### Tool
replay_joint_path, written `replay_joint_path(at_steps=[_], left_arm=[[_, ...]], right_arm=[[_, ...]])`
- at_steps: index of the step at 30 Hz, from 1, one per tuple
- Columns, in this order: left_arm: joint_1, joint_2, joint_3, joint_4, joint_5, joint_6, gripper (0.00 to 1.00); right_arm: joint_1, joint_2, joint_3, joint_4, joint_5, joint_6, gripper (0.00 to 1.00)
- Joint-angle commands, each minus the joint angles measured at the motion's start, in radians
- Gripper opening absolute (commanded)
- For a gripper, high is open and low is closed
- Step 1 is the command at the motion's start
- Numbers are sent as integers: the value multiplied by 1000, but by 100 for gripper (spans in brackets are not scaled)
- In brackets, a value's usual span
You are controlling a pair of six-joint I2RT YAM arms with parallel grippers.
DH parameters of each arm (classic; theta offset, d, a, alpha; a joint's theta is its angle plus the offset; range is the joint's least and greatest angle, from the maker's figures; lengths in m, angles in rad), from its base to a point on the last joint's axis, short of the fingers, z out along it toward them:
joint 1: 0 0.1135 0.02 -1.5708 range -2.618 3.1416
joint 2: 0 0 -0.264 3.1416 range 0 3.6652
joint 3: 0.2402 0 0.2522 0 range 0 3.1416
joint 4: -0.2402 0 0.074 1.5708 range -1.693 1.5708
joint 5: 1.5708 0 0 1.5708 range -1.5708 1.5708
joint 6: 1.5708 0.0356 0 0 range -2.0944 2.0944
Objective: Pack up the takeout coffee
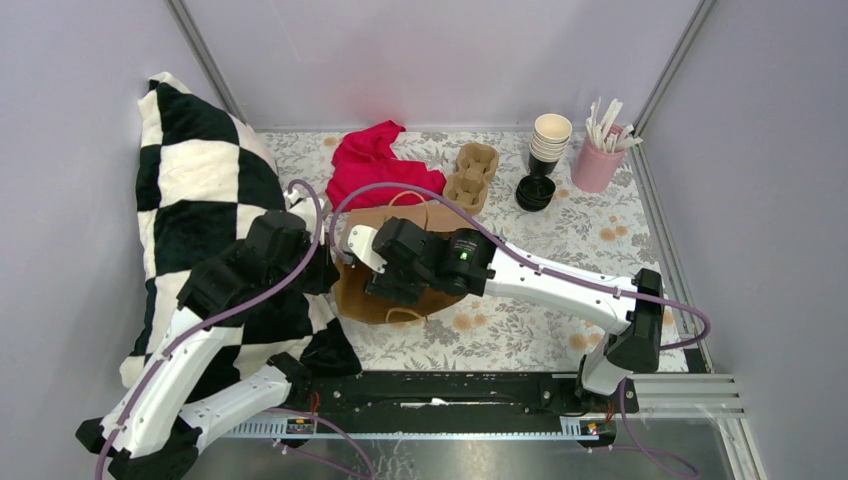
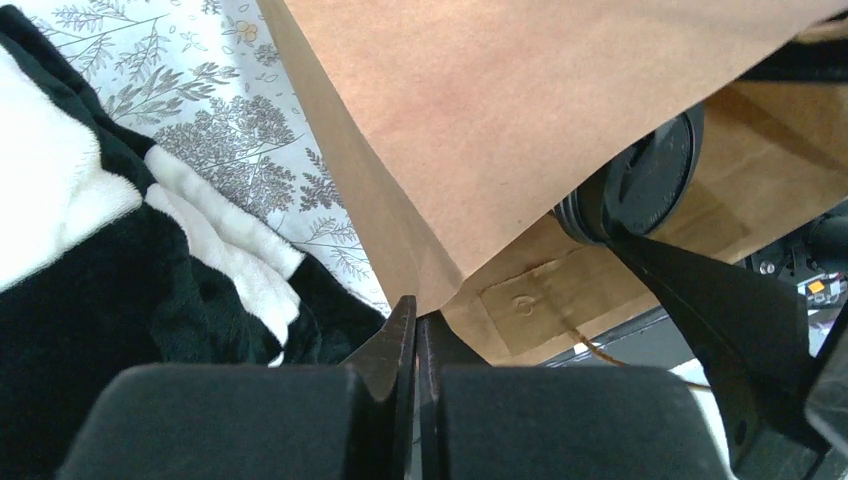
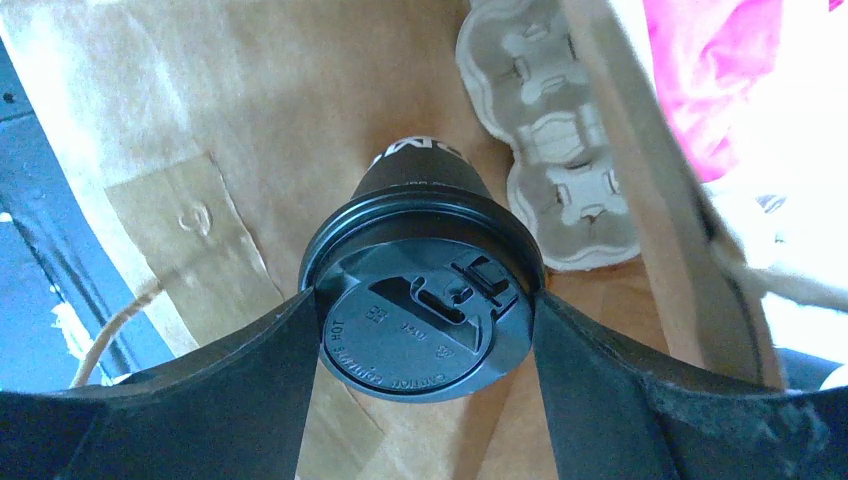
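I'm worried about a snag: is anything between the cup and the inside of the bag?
Yes, a cup carrier. The left gripper pinches the bag by its edge, holding the mouth open, and the cup in the right gripper has the carrier as well as bare paper beyond it.

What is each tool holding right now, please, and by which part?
The right tool grips the takeout coffee by the rim of its black lid, one finger each side. The left tool seems to pinch the paper bag at its edge.
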Motion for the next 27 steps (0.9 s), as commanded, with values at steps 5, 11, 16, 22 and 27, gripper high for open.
replay_joint_path(at_steps=[5,11,16,22,27], left_arm=[[1,94,147,-48,-101,-111,0],[1,39,86,-37,-86,-80,0],[1,15,65,-46,-75,-53,0],[1,-7,39,-46,-72,-43,0],[1,-20,31,-45,-58,-32,0]], right_arm=[[21,-90,-26,-67,23,86,67],[36,-107,-125,54,186,9,67],[37,-72,-114,90,272,-131,67],[36,-59,-148,141,279,-227,68],[36,-38,-162,181,228,-239,67]])
